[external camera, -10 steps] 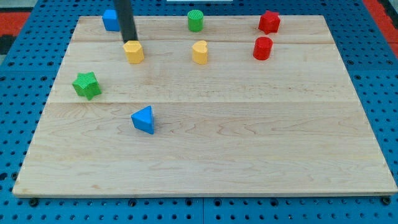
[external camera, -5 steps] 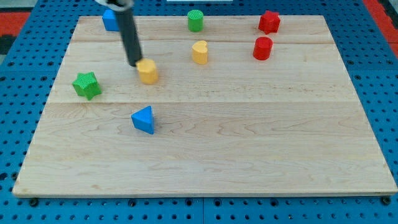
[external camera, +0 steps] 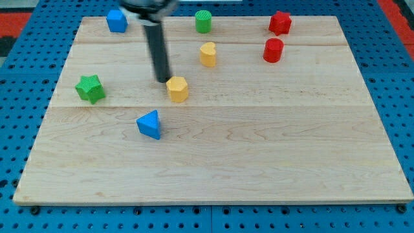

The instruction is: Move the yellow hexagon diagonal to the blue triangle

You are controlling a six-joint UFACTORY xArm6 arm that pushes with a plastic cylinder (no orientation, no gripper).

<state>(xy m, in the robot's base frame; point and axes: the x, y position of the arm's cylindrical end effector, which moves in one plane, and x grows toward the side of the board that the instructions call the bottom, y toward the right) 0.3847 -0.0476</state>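
Note:
The yellow hexagon (external camera: 177, 88) lies on the wooden board, up and to the right of the blue triangle (external camera: 149, 124). My tip (external camera: 163, 80) is at the hexagon's upper left edge, touching or almost touching it. The dark rod rises from the tip toward the view's top. The blue triangle sits left of the board's centre, apart from the hexagon.
A green star (external camera: 90, 88) is at the left. A blue block (external camera: 116, 20), a green cylinder (external camera: 203, 21) and a red star (external camera: 279, 22) line the top edge. A yellow heart (external camera: 207, 54) and a red cylinder (external camera: 273, 50) sit below them.
My tip has moved down and to the right, pushing the yellow hexagon from near the board's upper left to a spot up-right of the blue triangle. Other blocks have not moved.

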